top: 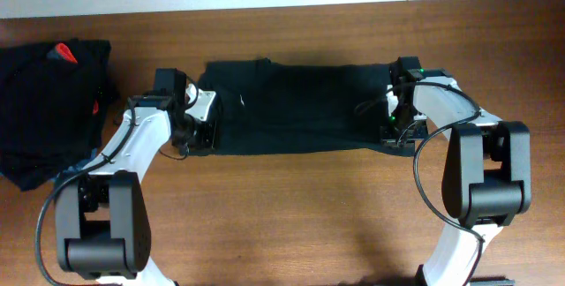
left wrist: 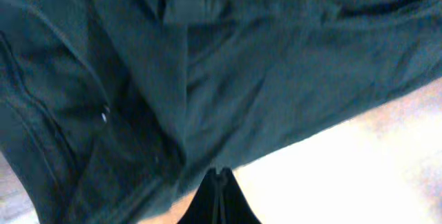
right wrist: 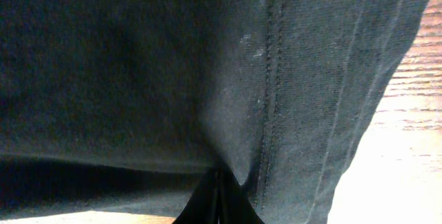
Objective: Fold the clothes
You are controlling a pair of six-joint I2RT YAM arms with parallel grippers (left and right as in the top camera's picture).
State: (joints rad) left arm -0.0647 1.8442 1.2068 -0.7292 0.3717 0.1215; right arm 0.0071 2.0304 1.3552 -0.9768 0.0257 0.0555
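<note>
Black shirt (top: pixel 296 109) spread flat and wide on the wooden table (top: pixel 291 224), in the upper middle of the overhead frame. Small white logo (top: pixel 242 101) on its left part. Left gripper (top: pixel 201 129) at the shirt's left edge, fingers pressed together and pinching the cloth at the hem; in the wrist view, tips closed at bottom centre, right where fabric meets tabletop. Right gripper (top: pixel 399 120) at the shirt's right edge, fingers clamped tight on a fold of cloth beside a stitched seam. Heap of dark clothes (top: pixel 48 101) with a red patch at far left, apart from the shirt.
</note>
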